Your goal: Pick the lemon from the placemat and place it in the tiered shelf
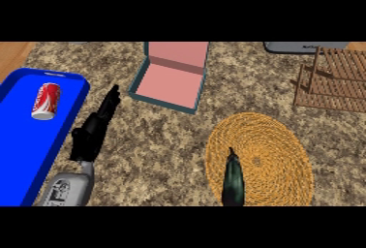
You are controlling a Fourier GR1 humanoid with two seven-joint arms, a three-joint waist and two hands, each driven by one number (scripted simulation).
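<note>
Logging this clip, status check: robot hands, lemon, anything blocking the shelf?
Left robot hand open, resting by blue tray. Right robot hand out of view. Lemon not visible. Nothing between placemat and tiered shelf.

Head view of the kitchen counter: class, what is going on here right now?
A humanoid robot stands at a speckled counter. Its left hand lies open, fingers straight, beside a blue tray holding a red soda can. Its right hand is out of view; its fingers cannot be judged. No lemon is visible. The slatted brown wooden tiered shelf stands at the far right, and a teal box with pink lining is open.
</note>
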